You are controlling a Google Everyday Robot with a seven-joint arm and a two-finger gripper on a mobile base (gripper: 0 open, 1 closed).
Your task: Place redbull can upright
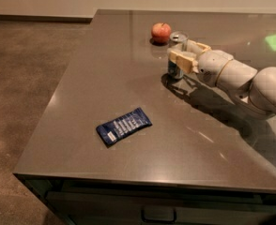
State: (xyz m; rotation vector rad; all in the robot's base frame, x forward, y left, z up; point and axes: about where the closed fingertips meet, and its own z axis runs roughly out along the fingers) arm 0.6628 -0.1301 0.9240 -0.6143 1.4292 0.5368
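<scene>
The redbull can (176, 54) is a slim silver can with blue patches. It stands upright on the dark grey table (128, 172), with its base at the tabletop, just in front and to the right of a red apple (161, 32). My gripper (184, 55) reaches in from the right. Its tan fingers (181, 61) sit on either side of the can's middle and are opening wide. The white arm (241, 78) stretches back to the right edge of the view.
A flat dark-blue snack packet (123, 126) lies nearer the front left of the table. The table's left edge drops to a brown concrete floor (25, 78). A drawer handle (158, 215) shows below the front edge.
</scene>
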